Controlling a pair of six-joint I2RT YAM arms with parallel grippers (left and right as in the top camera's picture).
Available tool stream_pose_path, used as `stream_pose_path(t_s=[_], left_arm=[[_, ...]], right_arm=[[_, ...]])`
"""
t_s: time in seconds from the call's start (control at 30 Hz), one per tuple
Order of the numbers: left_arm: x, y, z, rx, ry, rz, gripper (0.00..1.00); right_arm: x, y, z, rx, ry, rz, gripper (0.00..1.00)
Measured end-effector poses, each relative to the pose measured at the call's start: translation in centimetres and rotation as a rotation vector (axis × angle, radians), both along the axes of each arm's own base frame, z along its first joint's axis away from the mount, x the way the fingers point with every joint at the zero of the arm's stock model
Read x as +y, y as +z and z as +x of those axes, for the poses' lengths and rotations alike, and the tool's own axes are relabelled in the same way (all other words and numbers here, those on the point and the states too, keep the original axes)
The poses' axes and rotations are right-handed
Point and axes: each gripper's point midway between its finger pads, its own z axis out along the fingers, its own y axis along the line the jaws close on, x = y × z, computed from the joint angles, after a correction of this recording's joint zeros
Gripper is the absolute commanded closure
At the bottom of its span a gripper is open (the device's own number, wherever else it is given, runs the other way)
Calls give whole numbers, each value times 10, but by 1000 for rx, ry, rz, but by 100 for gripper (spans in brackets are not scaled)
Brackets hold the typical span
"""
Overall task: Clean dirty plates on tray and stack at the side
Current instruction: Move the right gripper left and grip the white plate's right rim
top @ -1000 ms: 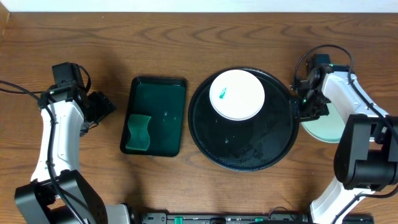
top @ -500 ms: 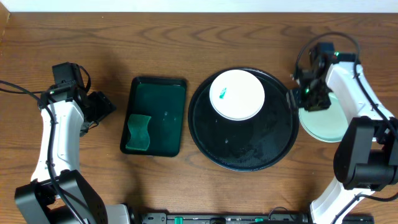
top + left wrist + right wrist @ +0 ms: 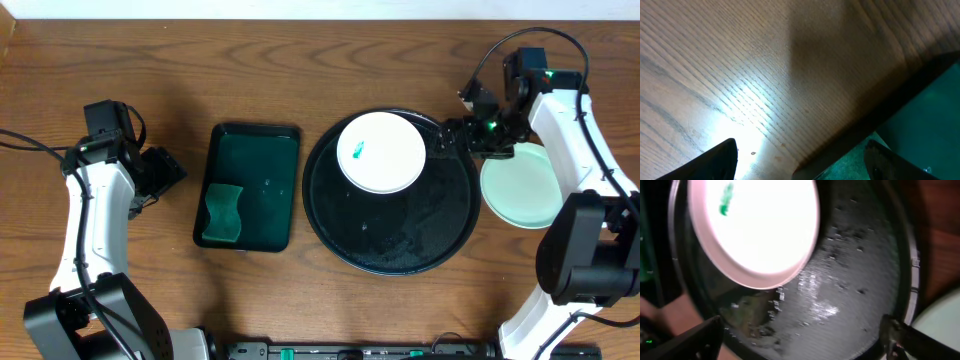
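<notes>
**Two robot arms at a wooden table, both grippers spread wide, one smeared white plate on the round black tray**

Seen from above, the left gripper point(image 3: 175, 168) at the far left points toward a rectangular dark tray point(image 3: 262, 160). Its fingers are too small and dark to separate at this height. The left wrist view settles it: two dark fingertips point(image 3: 720, 161) sit at opposite bottom corners, wide apart, above the bare wooden table point(image 3: 740, 75). That tray's rim and green-tinted floor are cut off at the right edge. Only the overhead view shows the whole green sponge point(image 3: 224, 213) in its lower left corner.

In the middle, the round black tray point(image 3: 400, 235) carries the white plate point(image 3: 385, 165) in its upper part, with a small green smear point(image 3: 357, 151) left of centre. The right wrist view adds wet specks and sheen on the tray floor.

The right gripper point(image 3: 458, 117) hovers at the tray's upper right rim, just beside the white plate, jaws wide. A mint-green plate point(image 3: 518, 188) lies on the table just right of the tray, its upper edge hidden by the right arm. Whether it is one plate or a stack cannot be told. The wrist view catches only a pale sliver of it.
</notes>
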Motion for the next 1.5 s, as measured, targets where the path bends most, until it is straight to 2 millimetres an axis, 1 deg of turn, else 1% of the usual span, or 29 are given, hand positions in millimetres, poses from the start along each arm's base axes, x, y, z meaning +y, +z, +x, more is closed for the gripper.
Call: stream_pose_path(t_s=[0.03, 0.1, 0.17, 0.27, 0.4, 0.47, 0.53, 0.6, 0.73, 0.87, 1.07, 1.2, 1.23, 1.33, 1.43, 1.5], left_arm=[[0, 0, 0, 0, 0, 0, 19], [0, 0, 0, 0, 0, 0, 19], [0, 0, 0, 0, 0, 0, 19], [0, 0, 0, 0, 0, 0, 19], [0, 0, 0, 0, 0, 0, 19], [0, 0, 0, 0, 0, 0, 19], [0, 0, 0, 0, 0, 0, 19], [0, 0, 0, 0, 0, 0, 19], [0, 0, 0, 0, 0, 0, 20], [0, 0, 0, 0, 0, 0, 19], [0, 0, 0, 0, 0, 0, 19], [0, 0, 0, 0, 0, 0, 19], [0, 0, 0, 0, 0, 0, 19], [0, 0, 0, 0, 0, 0, 19], [0, 0, 0, 0, 0, 0, 19], [0, 0, 0, 0, 0, 0, 19]], right_arm=[[4, 1, 0, -4, 5, 11, 36], [11, 2, 2, -17, 23, 27, 51], [19, 3, 3, -25, 33, 37, 57], [28, 3, 10, -41, 17, 24, 57], [32, -4, 22, -54, -80, -69, 56], [35, -10, 26, -64, -131, -123, 59], [38, -17, 29, -74, -166, -159, 67], [46, -24, 32, -98, -182, -183, 72], [55, -36, 37, -149, -213, -229, 73], [52, -49, 37, -182, -243, -299, 76], [38, -62, 37, -208, -283, -370, 78], [34, -71, 37, -227, -296, -388, 81], [33, -75, 36, -230, -298, -390, 82], [30, -84, 31, -229, -301, -397, 92], [29, -89, 28, -222, -307, -396, 99], [30, -90, 28, -222, -311, -395, 99]])
